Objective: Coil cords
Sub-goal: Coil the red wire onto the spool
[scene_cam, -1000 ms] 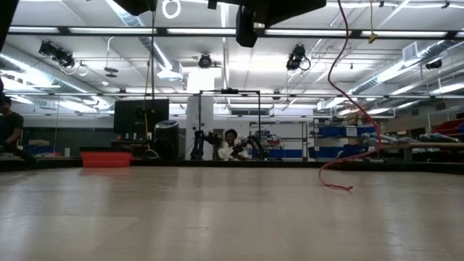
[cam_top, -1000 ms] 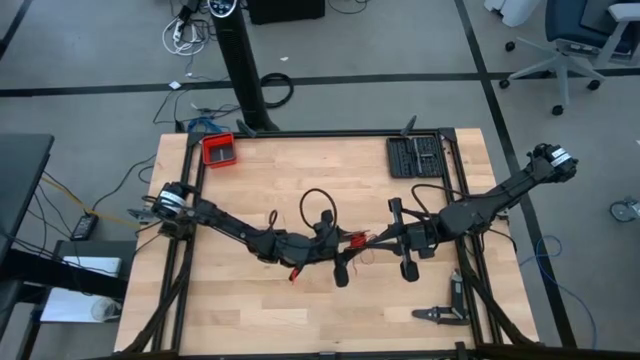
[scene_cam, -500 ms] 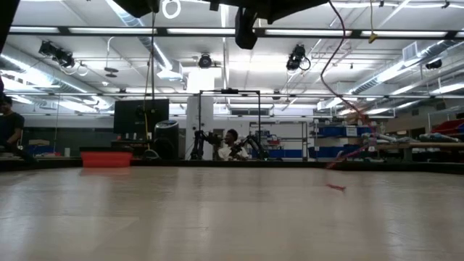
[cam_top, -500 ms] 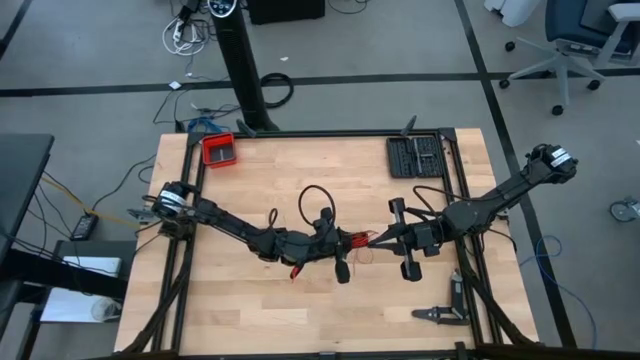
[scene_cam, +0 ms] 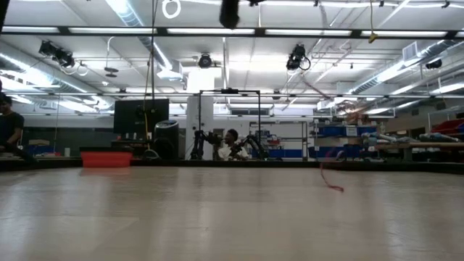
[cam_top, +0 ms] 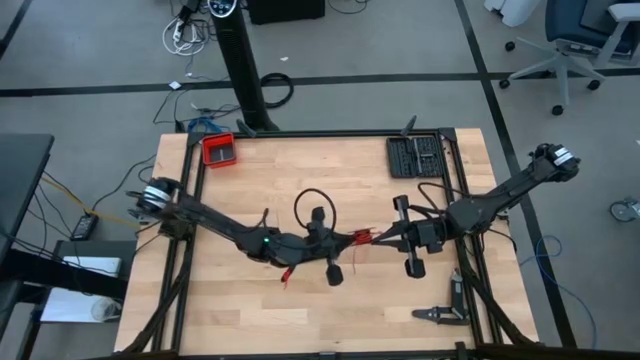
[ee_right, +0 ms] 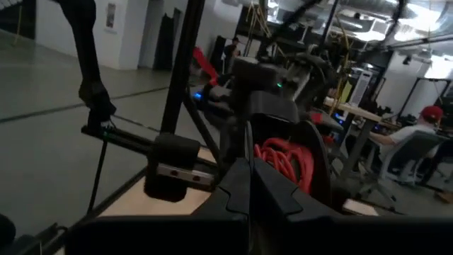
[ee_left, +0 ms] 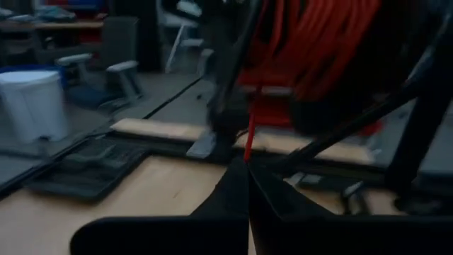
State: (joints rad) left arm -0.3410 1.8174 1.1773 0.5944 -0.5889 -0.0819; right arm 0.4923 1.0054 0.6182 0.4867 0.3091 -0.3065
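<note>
- High view: both grippers meet over the middle of the wooden table (cam_top: 330, 170), and the red cord (cam_top: 361, 238) is bunched up right between them. The left gripper (cam_top: 352, 240) sits just beside that bundle with its fingers pressed together, looks like pinching a strand. The right gripper (cam_top: 383, 237) comes in from the other side, also pinched shut on the cord. A loose red tail pokes out under the left arm, nearer the front edge than the bundle. To coil this well I'd say keep one end clamped steady and feed the slack around it in small even loops, so the thin wire doesn't spring loose or snag.
- Still the high view: a red tray (cam_top: 218, 150) sits well away from the bundle at the far left corner, and a black tool tray (cam_top: 414, 156) at the far right. A black cable loop (cam_top: 310, 198) arches just behind the bundle.
- Low view: a bit of red cord dangles and touches the bare tabletop. Behind it, a big lab room with ceiling lights, and a person seated far off.
- Left wrist view: fingers shut on a red strand, with the coil close ahead.
- Right wrist view: fingers closed, red loops just past them.
</note>
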